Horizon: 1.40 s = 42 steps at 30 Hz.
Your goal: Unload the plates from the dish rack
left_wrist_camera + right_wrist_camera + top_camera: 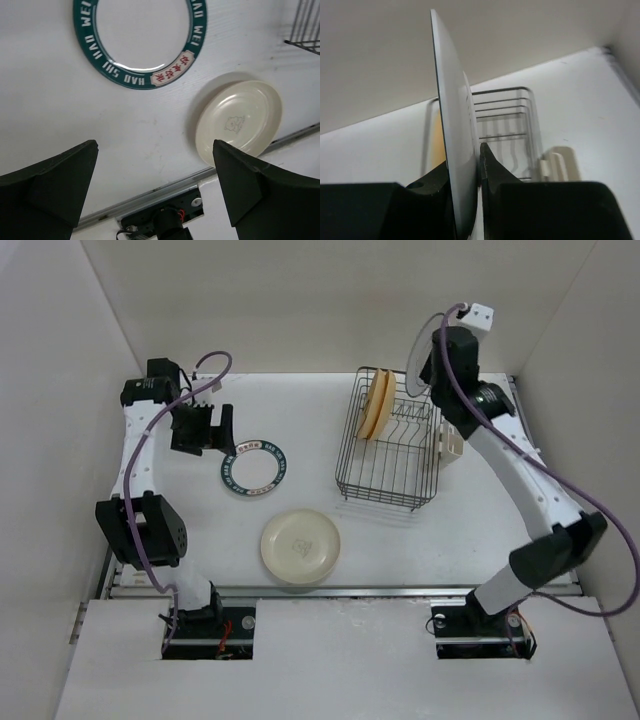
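My right gripper (437, 368) (467, 170) is shut on the rim of a pale grey plate (421, 348) (454, 140), holding it upright above the far right corner of the dish rack (388, 445) (506, 117). Two orange-tan and cream plates (375, 403) (438, 142) stand upright in the rack's far left part. On the table lie a white plate with a dark green ring (254, 467) (134, 80) and a cream plate (301, 546) (240, 120). My left gripper (208, 432) (155, 175) hangs open just left of the ringed plate, holding nothing.
A cream cup holder (450, 442) (561, 162) clings to the rack's right side. White walls close in the table on the left, back and right. A metal rail (350, 590) runs along the near edge by the arm bases.
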### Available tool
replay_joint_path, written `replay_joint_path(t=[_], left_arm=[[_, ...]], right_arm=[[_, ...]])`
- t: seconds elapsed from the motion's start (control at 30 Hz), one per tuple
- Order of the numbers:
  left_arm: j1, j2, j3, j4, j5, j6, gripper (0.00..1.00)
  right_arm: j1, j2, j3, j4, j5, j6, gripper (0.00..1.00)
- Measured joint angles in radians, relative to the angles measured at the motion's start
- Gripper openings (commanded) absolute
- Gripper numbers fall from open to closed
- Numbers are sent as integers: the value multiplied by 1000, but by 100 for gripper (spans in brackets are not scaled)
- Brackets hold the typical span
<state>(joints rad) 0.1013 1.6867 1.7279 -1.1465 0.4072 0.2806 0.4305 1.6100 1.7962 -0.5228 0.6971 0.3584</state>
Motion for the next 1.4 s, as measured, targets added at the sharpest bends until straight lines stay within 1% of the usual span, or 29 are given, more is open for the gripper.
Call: replay_joint_path(t=[0.07,0.1,0.13,0.2,0.27,0.3,0.37,0.43,0.53,0.67,0.8,0.83,0.9,0.93,0.97,1.0,1.03,1.1,1.13,1.17,1.2,1.27,1.3,1.33,1.37,1.4], left_arm=[[0,-14,0,-2,63,13,100],[0,-18,0,-3,93,19,100],[-2,-19,0,-3,120,24,100],[-4,-19,0,-4,161,32,100],[-5,-19,0,-4,192,38,100],[-6,-19,0,-4,203,41,100],[-10,-19,0,-3,220,44,100],[-13,-19,0,-3,227,47,100],[-21,-18,0,-2,225,47,100],[-37,-13,-27,7,206,48,100],[-48,13,-60,4,212,50,89],[-48,21,-60,-3,227,51,85],[-48,29,-61,-11,252,56,66],[-47,32,-61,-18,273,64,52],[-48,34,-60,-27,291,71,35],[-48,35,-59,-43,318,79,8],[-50,36,-55,-64,341,83,0],[-51,39,-34,-120,374,134,0],[-51,39,-23,-131,382,148,0],[-51,41,-13,-135,380,154,0],[-52,45,-4,-138,376,153,0],[-50,56,8,-140,378,137,0],[-48,63,14,-138,370,123,0],[-48,72,21,-134,358,111,0],[-43,86,29,-132,353,93,0],[-37,101,38,-126,338,75,0]], right_arm=[[-2,-68,-44,72,-183,-17,0],[-3,-70,-45,111,-293,-27,0],[-5,-50,-37,144,-437,-34,0],[-1,35,10,201,-733,-45,0],[18,169,70,229,-995,-50,0],[32,238,83,241,-1101,-52,0],[60,357,84,241,-1265,-53,0],[90,459,64,235,-1391,-48,0],[130,541,50,216,-1526,-33,0],[172,535,56,245,-1632,-18,0],[192,513,74,291,-1692,-12,0],[194,513,74,294,-1693,-11,0],[196,518,74,294,-1700,-4,0],[196,520,74,296,-1703,-3,0],[198,521,74,297,-1702,-2,0],[200,523,74,299,-1698,-1,0],[204,525,74,300,-1694,0,0],[201,530,74,303,-1701,0,0],[198,531,74,311,-1711,3,3],[197,531,76,314,-1719,5,10],[196,531,81,312,-1719,4,31],[199,534,98,300,-1690,10,54],[202,538,115,289,-1670,15,63],[206,542,130,280,-1650,14,97],[209,544,145,258,-1632,17,100],[212,545,159,241,-1596,14,100]])
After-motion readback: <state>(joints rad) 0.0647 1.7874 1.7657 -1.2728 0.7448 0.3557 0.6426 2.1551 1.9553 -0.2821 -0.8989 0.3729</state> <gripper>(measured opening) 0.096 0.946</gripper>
